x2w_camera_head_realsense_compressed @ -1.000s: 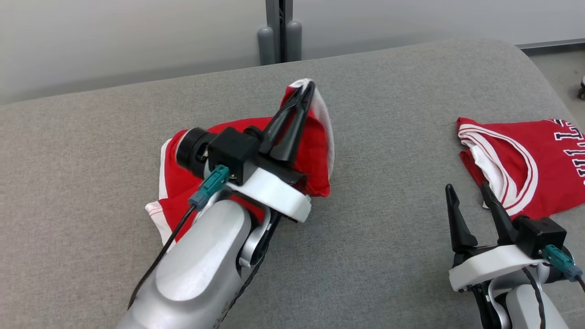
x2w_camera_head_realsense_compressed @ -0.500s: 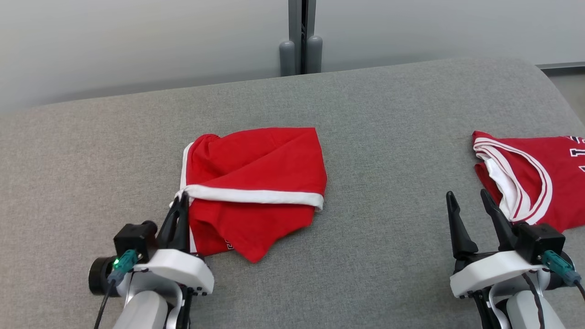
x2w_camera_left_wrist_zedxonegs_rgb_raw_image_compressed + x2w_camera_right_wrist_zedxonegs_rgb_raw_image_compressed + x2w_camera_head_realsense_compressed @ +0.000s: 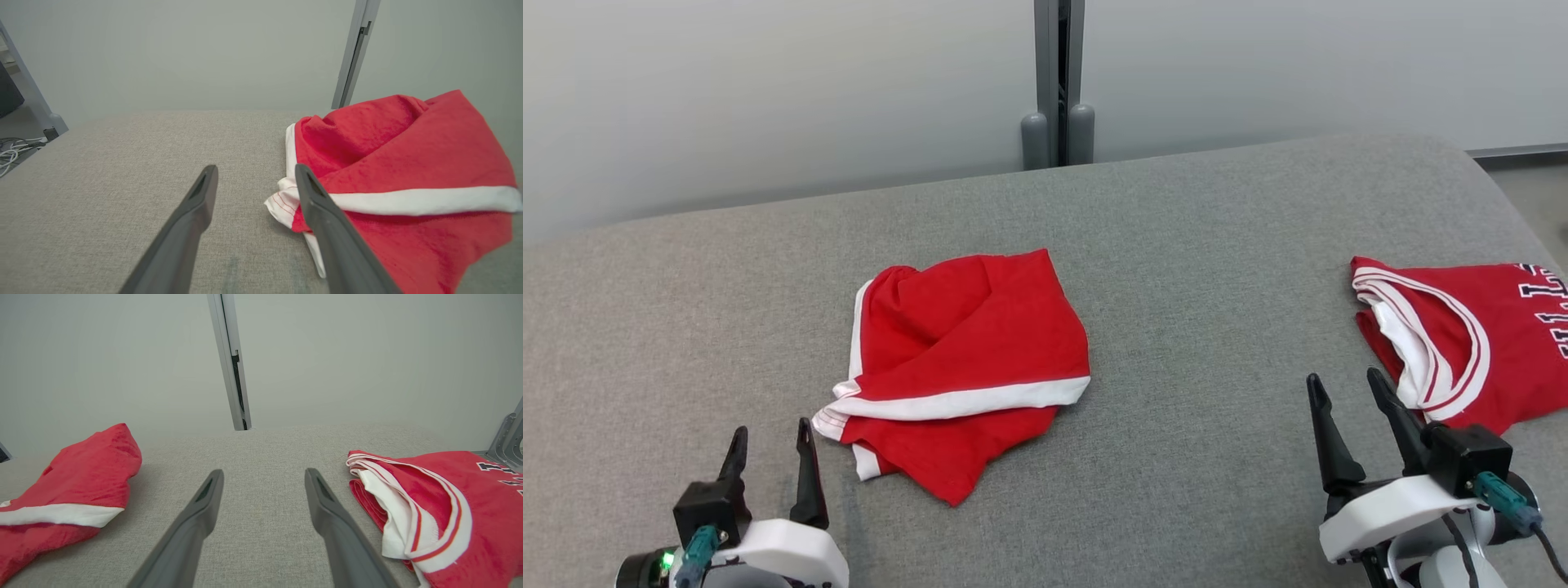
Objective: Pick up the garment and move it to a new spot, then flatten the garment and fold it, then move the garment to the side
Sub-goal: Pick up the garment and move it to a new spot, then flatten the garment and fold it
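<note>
I am holding my left fingers (image 3: pixel 805 441) spread apart over the grey desk (image 3: pixel 1217 269), gripping nothing, their tips pointing toward the far edge. The red shorts (image 3: pixel 964 343) are lying crumpled on the desk just ahead and to the right of these fingers. A white band is crossing the heap, and its white-trimmed corner is sitting just beside my inner fingertip, with a thin strip of grey showing between them. I am holding my right fingers (image 3: pixel 1321 416) spread wide too, with nothing but bare desk between them. A red jersey (image 3: pixel 1462 343) with a white-edged neck opening is lying just to the right of them, close beside the outer finger, dark letters showing at its far end. The shorts are lying well off to the left of my right fingers. Straight ahead, between my two pairs of fingers, a grey post (image 3: pixel 1058 82) is rising against a pale wall (image 3: pixel 768 98) beyond the desk.
</note>
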`<state>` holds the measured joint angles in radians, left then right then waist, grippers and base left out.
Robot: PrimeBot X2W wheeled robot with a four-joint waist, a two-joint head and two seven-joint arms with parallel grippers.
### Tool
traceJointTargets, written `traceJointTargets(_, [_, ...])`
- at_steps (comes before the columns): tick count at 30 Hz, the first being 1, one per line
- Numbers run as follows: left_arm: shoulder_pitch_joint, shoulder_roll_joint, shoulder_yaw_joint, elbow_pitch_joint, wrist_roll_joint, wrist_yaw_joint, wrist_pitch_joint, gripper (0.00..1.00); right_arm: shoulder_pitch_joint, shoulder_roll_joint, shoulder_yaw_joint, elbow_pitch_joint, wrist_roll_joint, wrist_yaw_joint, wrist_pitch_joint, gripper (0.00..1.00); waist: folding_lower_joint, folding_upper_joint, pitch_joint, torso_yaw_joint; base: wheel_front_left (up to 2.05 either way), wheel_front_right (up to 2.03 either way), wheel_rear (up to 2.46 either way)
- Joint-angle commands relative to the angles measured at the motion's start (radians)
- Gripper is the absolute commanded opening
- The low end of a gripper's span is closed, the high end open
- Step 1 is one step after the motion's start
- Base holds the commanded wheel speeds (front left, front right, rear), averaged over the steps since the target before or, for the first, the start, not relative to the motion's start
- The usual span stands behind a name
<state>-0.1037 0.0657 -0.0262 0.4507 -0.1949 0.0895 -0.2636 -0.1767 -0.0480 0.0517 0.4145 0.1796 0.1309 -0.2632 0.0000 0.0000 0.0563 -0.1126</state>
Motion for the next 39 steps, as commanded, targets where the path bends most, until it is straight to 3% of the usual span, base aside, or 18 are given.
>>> traceJointTargets(1, [0.017, -0.001, 0.007, -0.009, 0.012, 0.005, -0.001, 1.00, 0.013, -0.006, 0.000, 0.002, -0.002, 0.000, -0.002, 1.00, 0.0000, 0.0000, -0.013, -0.001, 0.00, 0.00, 0.00])
traceJointTargets(8, [0.093, -0.011, 0.032, -0.061, 0.067, 0.000, -0.001, 1.00, 0.042, -0.005, -0.004, -0.001, -0.003, 0.000, -0.002, 1.00, 0.0000, 0.0000, -0.044, 0.013, 0.00, 0.00, 0.00])
traceJointTargets(17, [0.111, -0.013, 0.022, -0.076, 0.051, 0.001, -0.001, 1.00, 0.058, -0.006, 0.009, 0.012, 0.001, 0.000, -0.002, 1.00, 0.0000, 0.0000, -0.055, 0.052, 0.00, 0.00, 0.00])
traceJointTargets(26, [0.069, -0.012, -0.038, -0.085, 0.033, -0.005, -0.001, 1.00, -0.007, -0.006, 0.100, 0.100, -0.004, 0.000, -0.002, 1.00, 0.0000, 0.0000, 0.022, 0.163, 0.00, 0.00, 0.00])
traceJointTargets(36, [0.031, -0.013, -0.080, -0.107, 0.036, -0.013, -0.001, 1.00, -0.115, -0.006, 0.199, 0.187, 0.303, 0.000, -0.002, 1.00, 0.0000, 0.0000, 0.081, 0.297, 0.00, 0.00, 0.00])
traceJointTargets(39, [0.021, -0.013, -0.086, -0.111, 0.032, -0.016, -0.001, 1.00, -0.146, -0.007, 0.211, 0.204, 0.327, 0.000, -0.002, 1.00, 0.0000, 0.0000, 0.090, 0.316, 0.00, 0.00, 0.00])
